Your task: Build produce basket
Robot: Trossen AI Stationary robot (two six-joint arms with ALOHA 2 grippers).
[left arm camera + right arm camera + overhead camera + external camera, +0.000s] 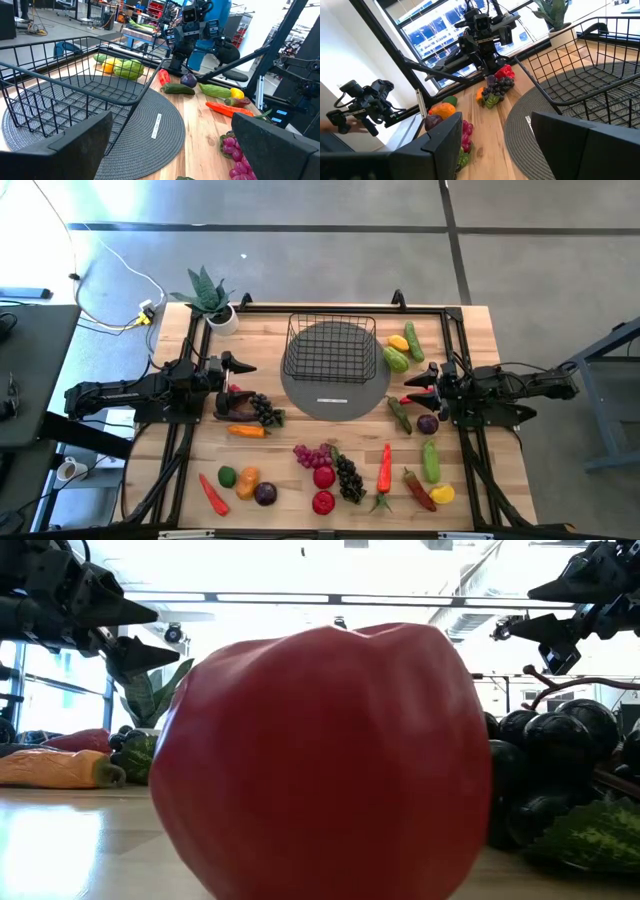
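Basket [331,346] empty on mat; left end effector [243,368] open; right end effector [418,388] half-open, both level, facing inward.

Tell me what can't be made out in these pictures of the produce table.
- Low view: a red fruit close to the lens hides the basket and most of the table.
- Left wrist view: the left gripper fingers cover the near mat; the basket is cut off by the edge.
- High view: the printing on the mat's label is too small to read.
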